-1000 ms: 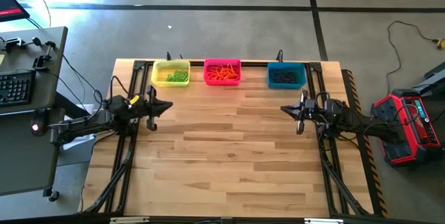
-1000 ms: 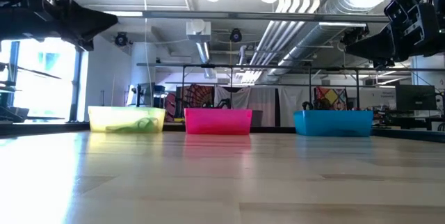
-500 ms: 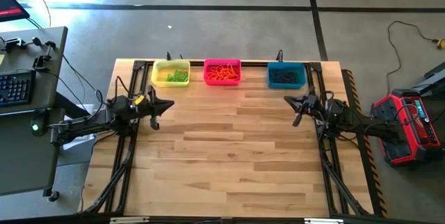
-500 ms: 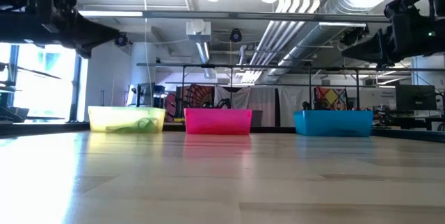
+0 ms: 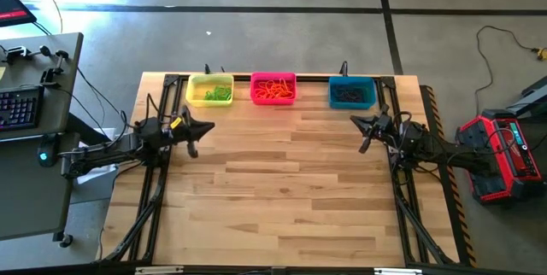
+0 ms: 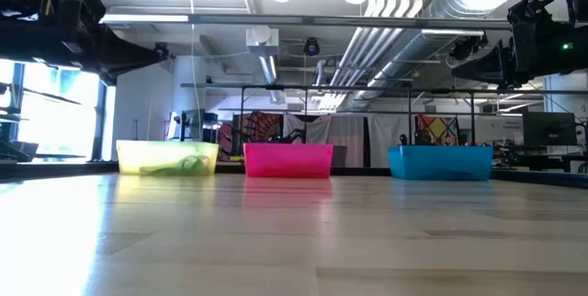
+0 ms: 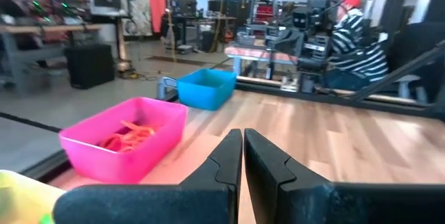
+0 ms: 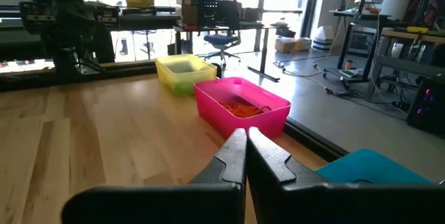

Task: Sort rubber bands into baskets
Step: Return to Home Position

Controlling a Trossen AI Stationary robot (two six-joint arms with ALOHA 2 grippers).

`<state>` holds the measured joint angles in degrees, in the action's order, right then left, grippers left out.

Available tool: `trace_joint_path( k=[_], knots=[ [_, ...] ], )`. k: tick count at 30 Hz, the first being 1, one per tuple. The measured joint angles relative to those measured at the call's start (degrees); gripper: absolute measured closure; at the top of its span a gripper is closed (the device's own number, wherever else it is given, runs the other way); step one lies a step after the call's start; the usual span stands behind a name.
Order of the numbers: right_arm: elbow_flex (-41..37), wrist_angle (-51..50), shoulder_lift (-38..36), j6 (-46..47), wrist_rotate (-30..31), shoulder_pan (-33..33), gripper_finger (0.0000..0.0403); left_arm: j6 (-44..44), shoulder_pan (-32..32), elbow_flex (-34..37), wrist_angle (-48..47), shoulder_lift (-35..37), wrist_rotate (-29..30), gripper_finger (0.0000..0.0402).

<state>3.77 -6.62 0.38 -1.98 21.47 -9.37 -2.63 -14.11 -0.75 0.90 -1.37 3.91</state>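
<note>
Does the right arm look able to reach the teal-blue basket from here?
Probably yes: the right gripper, shut, hangs above the table near the teal-blue basket, with nothing between them.

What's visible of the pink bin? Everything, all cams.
The pink bin is a small rectangular open-topped tub, opaque magenta plastic by its look, with walls that taper slightly toward the base. It stands upright on the wooden table at its far edge, in the middle of a row: the yellow bin toward the left arm's side, the teal-blue bin toward the right's, apart from both. A tangle of orange rubber bands lies inside. Nothing else touches it.
</note>
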Motion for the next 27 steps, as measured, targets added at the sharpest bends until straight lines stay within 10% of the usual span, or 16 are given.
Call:
trace_joint_path(
  k=[27],
  knots=[
    [0.0,0.01,0.02,0.0,0.01,0.0,0.0403,2.27,0.0,0.0,0.25,-0.02,1.23,0.0392]
  ],
)
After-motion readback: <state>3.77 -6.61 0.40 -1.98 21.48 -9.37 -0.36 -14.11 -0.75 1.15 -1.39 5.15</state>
